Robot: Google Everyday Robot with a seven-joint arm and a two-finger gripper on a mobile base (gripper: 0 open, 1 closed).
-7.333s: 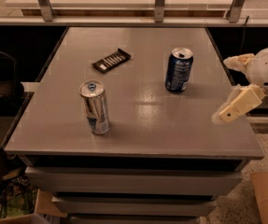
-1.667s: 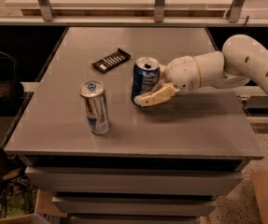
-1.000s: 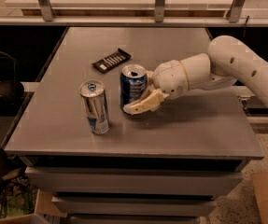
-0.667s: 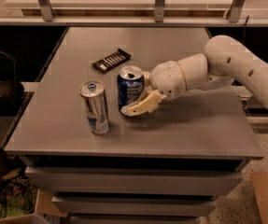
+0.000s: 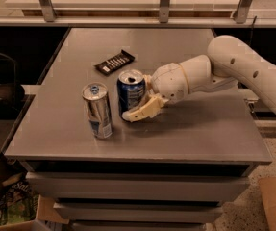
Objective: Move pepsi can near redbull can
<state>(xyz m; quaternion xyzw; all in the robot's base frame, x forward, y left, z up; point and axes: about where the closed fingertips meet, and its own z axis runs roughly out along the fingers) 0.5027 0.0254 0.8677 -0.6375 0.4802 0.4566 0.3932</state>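
Since a moment ago, the pepsi can has come further left across the counter with the gripper, and it is now just beside the redbull can.

Nearest the front edge, left of the middle, the redbull can stands up straight. Just behind it and a bit to the right stands the pepsi can, also straight up, with a thin gap between the two. I see one pale finger low on the can's front side. The other is hidden behind it, and the jaws are opening around the can.

From the jaws, the redbull can lies left and a little toward the front edge. I think letting go has begun.

Farther back lies a dark wrapped bar. The arm reaches in from the right edge.
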